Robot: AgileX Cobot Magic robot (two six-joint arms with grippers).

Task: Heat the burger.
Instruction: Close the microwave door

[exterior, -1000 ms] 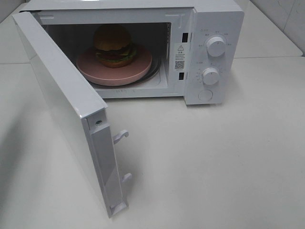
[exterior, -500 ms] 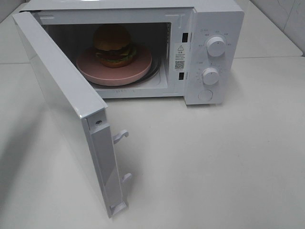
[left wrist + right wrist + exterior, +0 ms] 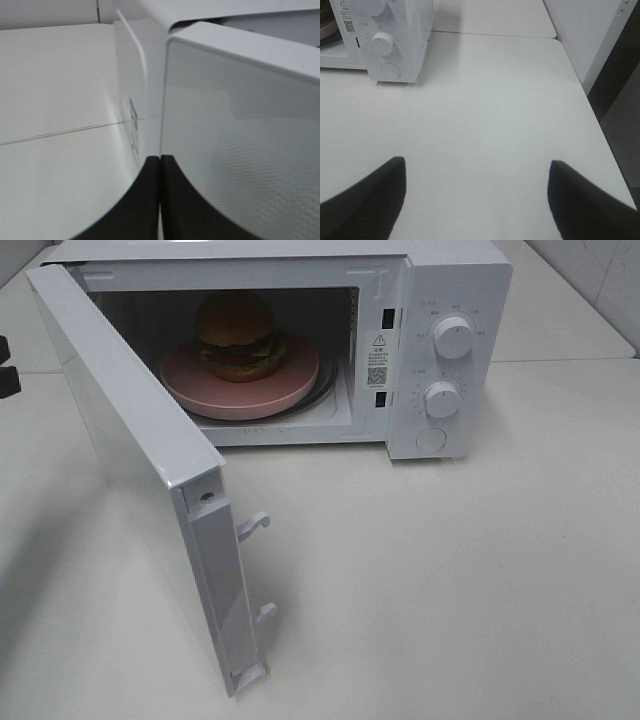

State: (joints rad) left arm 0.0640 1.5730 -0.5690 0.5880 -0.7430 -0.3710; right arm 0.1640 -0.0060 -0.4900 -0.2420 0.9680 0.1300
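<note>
The burger sits on a pink plate inside the white microwave. The microwave door is swung wide open toward the front left. My left gripper just shows at the left edge of the exterior high view, behind the door's outer side. In the left wrist view it is shut and empty, close to the door's outer face. My right gripper is open over bare table, to the right of the microwave, and holds nothing.
Two round knobs and a round button sit on the microwave's right panel. Two latch hooks stick out of the door's edge. The table's right edge drops to a dark gap beside a wall.
The left gripper has come into sight at the left edge of the exterior high view. The door, burger and plate have not moved.
</note>
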